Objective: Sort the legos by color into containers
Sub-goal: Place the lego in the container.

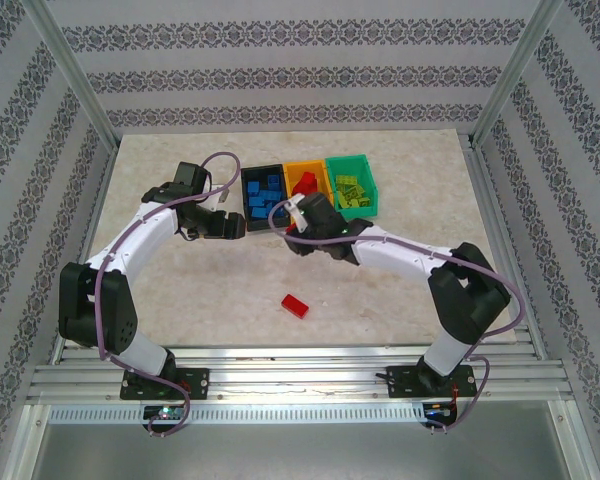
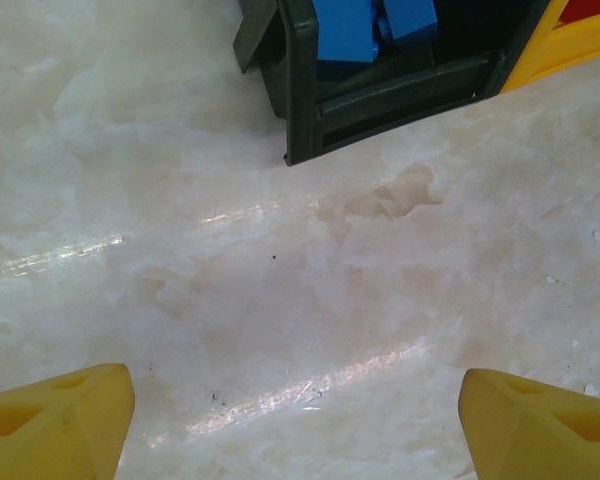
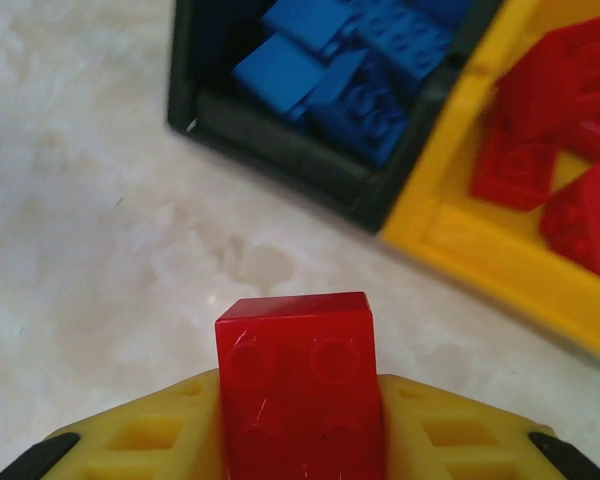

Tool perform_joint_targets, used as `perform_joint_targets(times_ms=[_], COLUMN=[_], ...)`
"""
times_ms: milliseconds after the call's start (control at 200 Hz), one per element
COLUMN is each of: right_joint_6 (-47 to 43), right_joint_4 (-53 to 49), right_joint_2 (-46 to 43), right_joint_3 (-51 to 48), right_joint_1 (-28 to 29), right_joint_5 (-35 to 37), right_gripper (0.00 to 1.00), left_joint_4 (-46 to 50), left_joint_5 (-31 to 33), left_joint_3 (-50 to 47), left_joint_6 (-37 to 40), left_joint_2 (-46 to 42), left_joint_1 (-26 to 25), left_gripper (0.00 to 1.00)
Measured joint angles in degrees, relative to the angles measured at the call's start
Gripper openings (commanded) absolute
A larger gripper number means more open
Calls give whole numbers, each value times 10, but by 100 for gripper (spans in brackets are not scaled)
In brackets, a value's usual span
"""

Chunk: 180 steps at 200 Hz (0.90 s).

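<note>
Hovering low over the pale table (image 1: 180, 290), the left gripper (image 2: 295, 420) is standing wide open, with nothing lying between its yellow fingers (image 2: 55, 420). The black bin (image 2: 380, 95) is sitting just ahead of it, a little to its right, and blue bricks (image 2: 345, 25) are lying inside.

Further right, the right gripper (image 1: 296, 234) is pinching a red brick (image 3: 298, 380), its jaws closed to the brick's width and pressing on both sides. That brick is hanging over the bare table, near the front corner where the black bin is meeting the yellow bin (image 3: 500, 260), and it is touching neither of them. Red bricks (image 3: 540, 130) are piling up inside the yellow bin.

At the right end of the row, the green bin (image 1: 355, 211) is holding lime bricks (image 1: 350, 190).

A loose red brick (image 1: 295, 305) is lying alone on the table, nearer the arm bases and well apart from both grippers.
</note>
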<state>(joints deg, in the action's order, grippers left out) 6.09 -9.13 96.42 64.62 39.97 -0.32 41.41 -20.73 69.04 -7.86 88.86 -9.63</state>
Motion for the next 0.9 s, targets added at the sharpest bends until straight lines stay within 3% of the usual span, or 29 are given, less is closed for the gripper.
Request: perform_joint_targets(times_ms=[345, 575, 899], right_joint_6=[57, 86, 90], right_joint_4=[7, -28, -35], right_joint_2=[82, 180, 163], right_joint_3=[163, 274, 212], right_joint_1=[-112, -150, -140], right_joint_5=[-70, -90, -106], right_gripper=[40, 56, 58], left_joint_4=[0, 1, 1], left_joint_5=[0, 0, 0], left_joint_3=[0, 4, 4], left_joint_6=[0, 0, 1], left_joint_2=[2, 2, 2], left_joint_1=[0, 0, 0], left_gripper=[85, 85, 85])
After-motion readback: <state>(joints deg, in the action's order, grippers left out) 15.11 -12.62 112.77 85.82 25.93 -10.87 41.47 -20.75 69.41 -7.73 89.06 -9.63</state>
